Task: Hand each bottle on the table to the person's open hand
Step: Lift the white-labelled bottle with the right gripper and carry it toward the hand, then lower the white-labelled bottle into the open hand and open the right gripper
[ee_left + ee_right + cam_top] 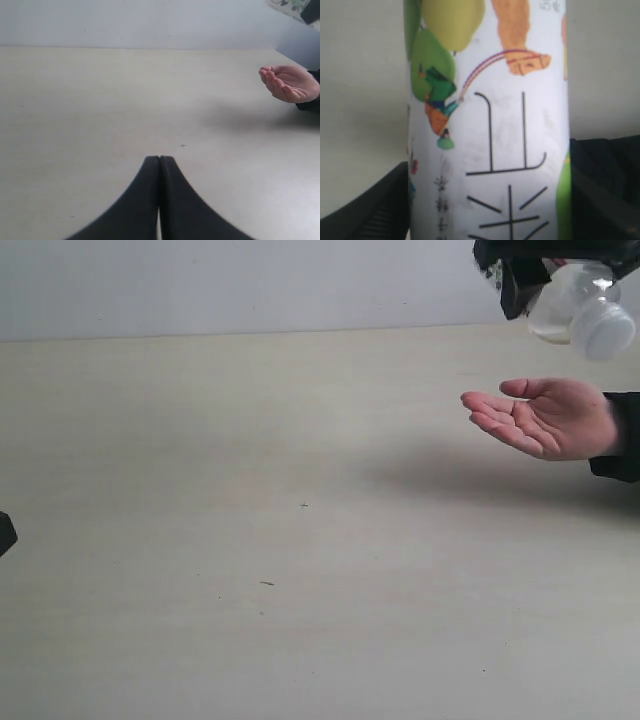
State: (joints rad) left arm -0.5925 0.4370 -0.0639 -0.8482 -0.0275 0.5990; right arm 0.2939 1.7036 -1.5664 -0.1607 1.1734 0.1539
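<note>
Up in the far right corner, the right gripper [524, 280] has hold of a bottle [575, 308]. Its two black fingers [367, 210] press on the bottle's sides, one on each side, so they stand wide apart with the bottle filling the space between them.

The bottle is clear plastic with a white cap [608, 332]. In the right wrist view its white label [490, 125] shows green and yellow fruit pictures and big black writing.

The bottle is up in the air and it is tilted. Its long line slants from the gripper, high up and to the left, down to the right. The cap is the low end, and it points down, to the right and a bit to the near side. The other end is hidden by the black gripper.

Just under the bottle is the person's open hand [545, 418]. The palm faces up and the fingers point to the left. A dark sleeve [622, 435] covers the wrist at the right edge. The bottle and the hand are near each other but not touching. The hand casts a soft shadow on the table [250, 540], which is pale beige with a few tiny dark specks.

Far over on the left, the left gripper [160, 167] sits well above the table. Its two black fingers are pressed tight together and hold nothing.
</note>
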